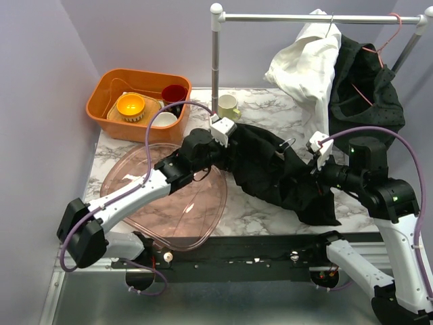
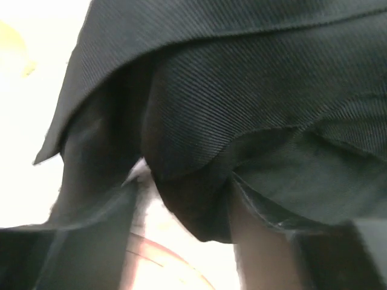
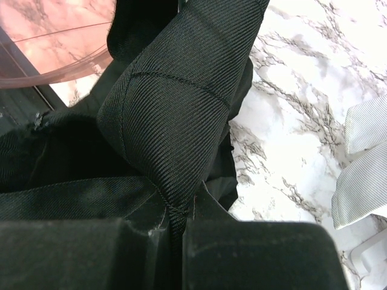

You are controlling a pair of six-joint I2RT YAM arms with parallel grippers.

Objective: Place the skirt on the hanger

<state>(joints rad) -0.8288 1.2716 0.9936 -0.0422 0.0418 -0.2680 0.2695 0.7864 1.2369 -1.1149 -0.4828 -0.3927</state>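
Right pincer point(image 3: 175, 232) pinches the black skirt point(image 3: 169, 121); left pincer point(image 1: 229, 145) is half open at the cloth, but whether it is closing cannot be read.

The skirt point(image 1: 270, 169) is held above the table point(image 1: 270, 105), stretched from the middle toward the near right. A fold of its right end sits between the fingers of the right pincer point(image 3: 178, 232). The left arm point(image 1: 155, 179) reaches across a shallow tub point(image 1: 183, 217) at the near left, up to the skirt's left end. Behind the tub, in the far left corner, a basin point(image 1: 101, 91) holds a bowl point(image 1: 130, 106) and two cups. A mug point(image 1: 228, 106) stands just right of the basin, beside the post point(image 1: 215, 68) of a rail point(image 1: 284, 17) spanning the far right. Two garments hang side by side from the rail; a hanger point(image 1: 379, 47) hooks on near its right end, against the right garment point(image 1: 369, 95).
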